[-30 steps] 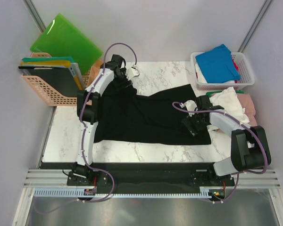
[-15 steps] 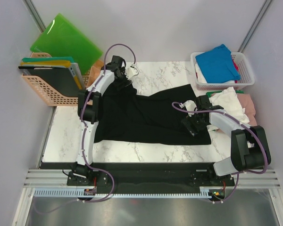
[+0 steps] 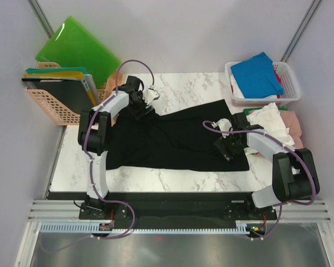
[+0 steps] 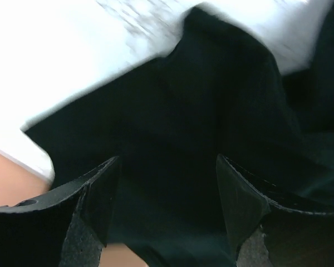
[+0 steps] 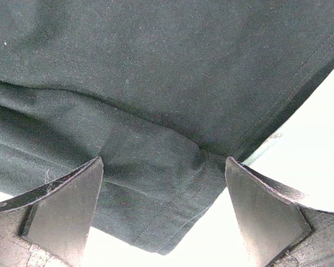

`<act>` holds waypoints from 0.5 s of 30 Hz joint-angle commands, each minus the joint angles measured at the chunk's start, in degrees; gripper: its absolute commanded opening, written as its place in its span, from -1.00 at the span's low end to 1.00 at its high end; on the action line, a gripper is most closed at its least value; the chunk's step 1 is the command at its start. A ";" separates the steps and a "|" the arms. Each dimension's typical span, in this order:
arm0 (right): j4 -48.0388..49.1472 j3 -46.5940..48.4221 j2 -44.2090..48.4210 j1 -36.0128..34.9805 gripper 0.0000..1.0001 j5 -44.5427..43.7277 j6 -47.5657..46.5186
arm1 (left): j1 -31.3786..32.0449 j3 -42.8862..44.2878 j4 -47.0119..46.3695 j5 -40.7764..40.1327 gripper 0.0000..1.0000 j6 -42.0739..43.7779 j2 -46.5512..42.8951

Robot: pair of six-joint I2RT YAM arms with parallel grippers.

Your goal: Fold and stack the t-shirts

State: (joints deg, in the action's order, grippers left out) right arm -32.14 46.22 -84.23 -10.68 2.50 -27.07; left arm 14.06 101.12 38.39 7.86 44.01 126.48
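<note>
Black t-shirt [image 3: 178,139], peach basket [image 3: 44,105] seemingly just beside

1. A white counter [image 3: 189,86] with grey marble veining fills the middle of the top view.
2. A peach plastic basket [image 3: 47,108] with lattice walls stands at the far left.
3. Flat folders [image 3: 72,94], teal, yellow and dark, stand on edge in that basket.
4. A bright green plastic board [image 3: 78,47] leans tilted against the wall behind it.
5. A white lattice basket [image 3: 250,102] sits at the counter's far right corner.
6. A slotted metal rail [image 3: 172,227] runs along the near side.
</note>
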 commanded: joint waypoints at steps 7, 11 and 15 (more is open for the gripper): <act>0.24 1.07 0.55 -0.40 0.96 -0.92 -0.35 | 1.49 -16.90 -1.21 3.13 0.57 -5.42 -20.82; 0.32 0.89 0.99 -0.40 0.96 -0.75 -0.53 | 1.49 -22.97 -1.56 3.21 0.57 -6.65 -28.20; 0.33 1.07 0.73 -0.84 0.96 -0.74 -0.62 | 1.58 -27.11 -2.09 2.78 0.59 -6.92 -33.83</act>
State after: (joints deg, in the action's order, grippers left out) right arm -32.12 46.22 -84.23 -11.05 2.09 -27.27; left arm 15.62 75.99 37.98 9.63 39.57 96.60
